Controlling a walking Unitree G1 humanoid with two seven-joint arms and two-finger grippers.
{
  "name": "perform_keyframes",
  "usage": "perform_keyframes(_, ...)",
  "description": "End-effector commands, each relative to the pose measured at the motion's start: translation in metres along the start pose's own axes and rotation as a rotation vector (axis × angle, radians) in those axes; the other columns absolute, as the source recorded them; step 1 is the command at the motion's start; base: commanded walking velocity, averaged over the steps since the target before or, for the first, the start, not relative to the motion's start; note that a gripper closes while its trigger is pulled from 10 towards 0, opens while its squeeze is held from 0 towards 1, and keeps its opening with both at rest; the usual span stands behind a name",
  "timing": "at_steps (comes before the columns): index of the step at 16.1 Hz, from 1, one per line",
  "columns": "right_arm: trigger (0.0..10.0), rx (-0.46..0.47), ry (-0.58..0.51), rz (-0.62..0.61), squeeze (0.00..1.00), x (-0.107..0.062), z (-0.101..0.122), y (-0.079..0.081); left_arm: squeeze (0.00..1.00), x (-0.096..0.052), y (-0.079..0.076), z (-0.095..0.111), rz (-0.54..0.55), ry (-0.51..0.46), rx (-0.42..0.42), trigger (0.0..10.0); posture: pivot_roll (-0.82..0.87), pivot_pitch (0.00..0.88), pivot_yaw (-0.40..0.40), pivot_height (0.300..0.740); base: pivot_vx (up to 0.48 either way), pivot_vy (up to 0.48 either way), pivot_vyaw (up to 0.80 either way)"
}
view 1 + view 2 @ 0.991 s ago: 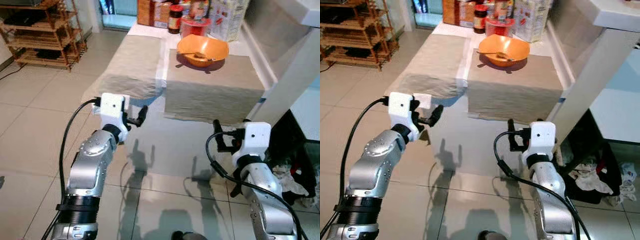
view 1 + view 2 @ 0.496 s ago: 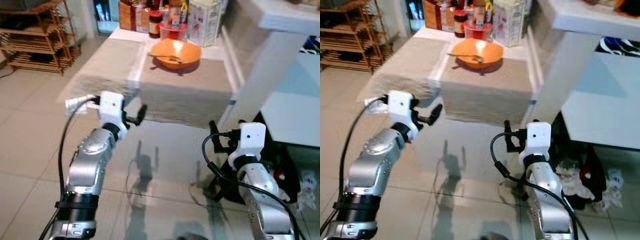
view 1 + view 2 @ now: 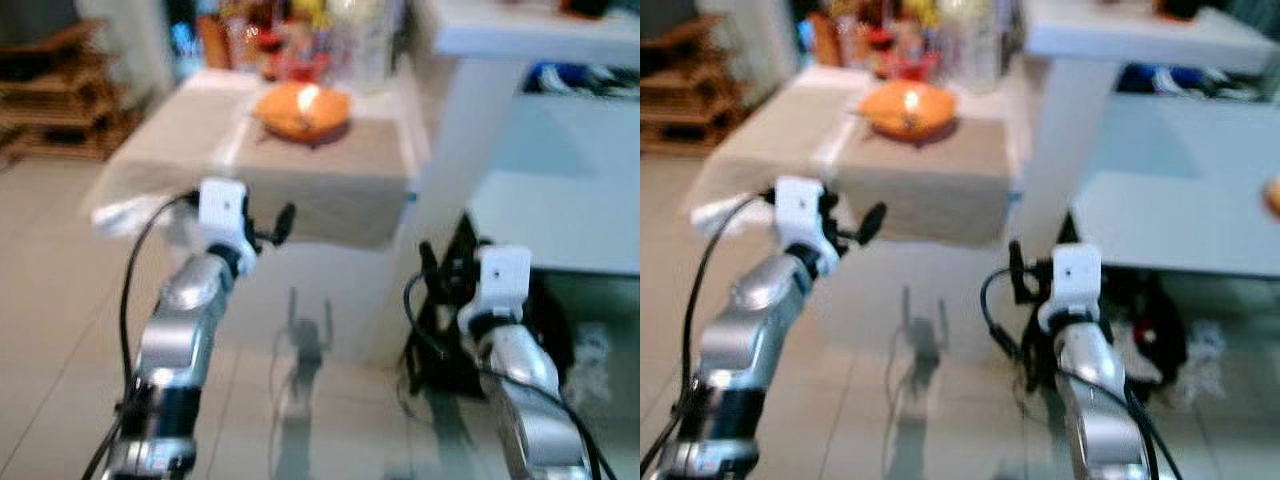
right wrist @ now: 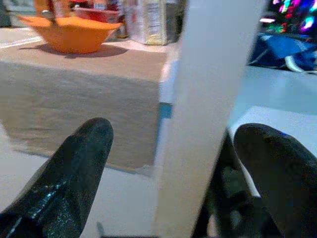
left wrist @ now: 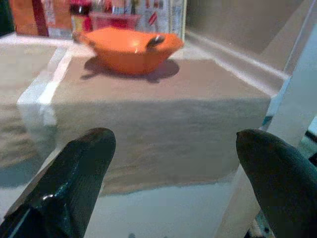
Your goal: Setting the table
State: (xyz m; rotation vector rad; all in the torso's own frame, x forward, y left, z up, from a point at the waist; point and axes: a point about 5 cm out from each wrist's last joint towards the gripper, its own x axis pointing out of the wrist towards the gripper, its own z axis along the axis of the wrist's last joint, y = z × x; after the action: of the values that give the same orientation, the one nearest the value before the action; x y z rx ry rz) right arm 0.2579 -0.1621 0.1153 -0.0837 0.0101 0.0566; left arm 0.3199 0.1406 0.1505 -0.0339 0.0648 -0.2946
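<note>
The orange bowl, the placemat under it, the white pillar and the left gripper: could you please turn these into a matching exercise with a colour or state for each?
Things:
1. bowl
2. placemat
3. pillar
4. left gripper

Descriptions:
A. white and upright
B. open and empty
C. orange, with a utensil resting in it
D. beige, draped over the table edge

Pairs: 1-C, 2-D, 3-A, 4-B
</note>
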Motion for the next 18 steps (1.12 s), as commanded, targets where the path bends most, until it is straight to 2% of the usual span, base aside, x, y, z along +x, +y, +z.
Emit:
perform_keyframes(1, 10.0, -0.011, -0.005, -0.007, 0.0, 0.002, 0.001, -0.002, 0.0, 0.003, -0.005, 0.004, -0.022, -0.012, -0.005, 10.0, -0.04, 0.0, -0.022, 0.74, 0.356, 0.319, 0.0)
perform_keyframes(7, 10.0, -0.019, -0.007, -0.004, 0.0, 0.002, 0.001, -0.004, 0.0, 0.003, -0.006, 0.008, -0.003, -0.038, -0.029, 10.0, -0.04, 0.0, -0.027, 0.74, 0.375, 0.298, 0.0)
perform_keyframes(10, 10.0, -0.021, -0.006, -0.002, 0.0, 0.003, 0.0, -0.005, 0.0, 0.003, -0.008, 0.011, -0.015, -0.047, -0.015, 10.0, -0.04, 0.0, -0.028, 0.74, 0.322, 0.355, 0.0)
perform_keyframes(12, 10.0, -0.024, -0.019, -0.002, 0.0, 0.003, 0.001, -0.004, 0.0, 0.004, -0.01, 0.014, -0.028, -0.063, 0.011, 10.0, -0.03, 0.0, -0.03, 0.74, 0.463, 0.0, 0.0)
perform_keyframes(15, 10.0, -0.051, -0.117, -0.123, 0.0, -0.004, 0.014, -0.015, 0.0, 0.004, -0.01, 0.013, -0.017, -0.055, 0.033, 10.0, -0.03, 0.0, -0.031, 0.74, 0.106, 0.0, 0.0)
perform_keyframes(18, 10.0, -0.037, -0.11, -0.228, 0.0, -0.011, 0.012, -0.033, 0.0, 0.005, -0.011, 0.018, -0.026, -0.08, 0.039, 10.0, -0.03, 0.0, -0.028, 0.74, 0.0, 0.0, 0.0)
